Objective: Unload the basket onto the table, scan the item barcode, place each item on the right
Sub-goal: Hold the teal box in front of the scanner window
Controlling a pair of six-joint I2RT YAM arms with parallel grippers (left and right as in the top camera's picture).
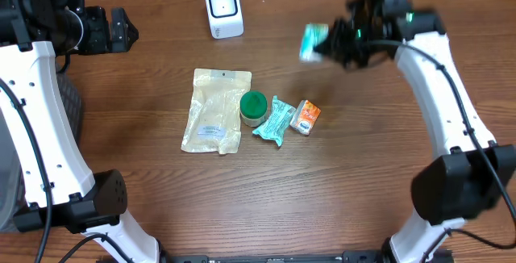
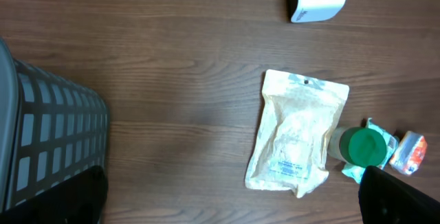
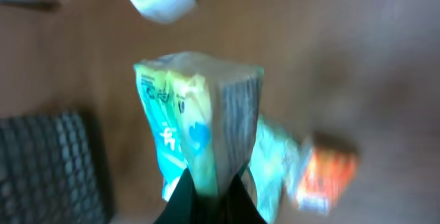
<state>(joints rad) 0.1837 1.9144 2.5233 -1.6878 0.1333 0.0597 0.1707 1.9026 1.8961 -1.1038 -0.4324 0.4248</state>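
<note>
Your right gripper (image 1: 343, 43) is closed fully on a green packet (image 1: 313, 42). In the right wrist view its 2 dark fingers (image 3: 180, 198) pinch the packet's lower edge at the bottom centre of the frame. The packet stands upright above them.

In the overhead view the packet is in the upper right of the frame, held off the table (image 1: 363, 182). It is to the right of the white scanner (image 1: 223, 9) and well apart from it. Both views of the packet are blurred, so its print cannot be read.

Your left gripper (image 1: 122, 31) is in the upper left of the overhead frame, spread to its widest and holding nothing. In the left wrist view its fingers (image 2: 399, 196) show only at the 2 bottom corners.

4 other items lie at the centre of the overhead frame:
- A cream pouch (image 1: 216, 110) lies flat.
- A green-lidded jar (image 1: 253, 107) touches the pouch's right edge.
- A teal sachet (image 1: 274, 120) is just to the right of the jar.
- An orange box (image 1: 305, 116) is beside the sachet.

A dark mesh basket (image 2: 48, 141) fills the lower left of the left wrist view.
</note>
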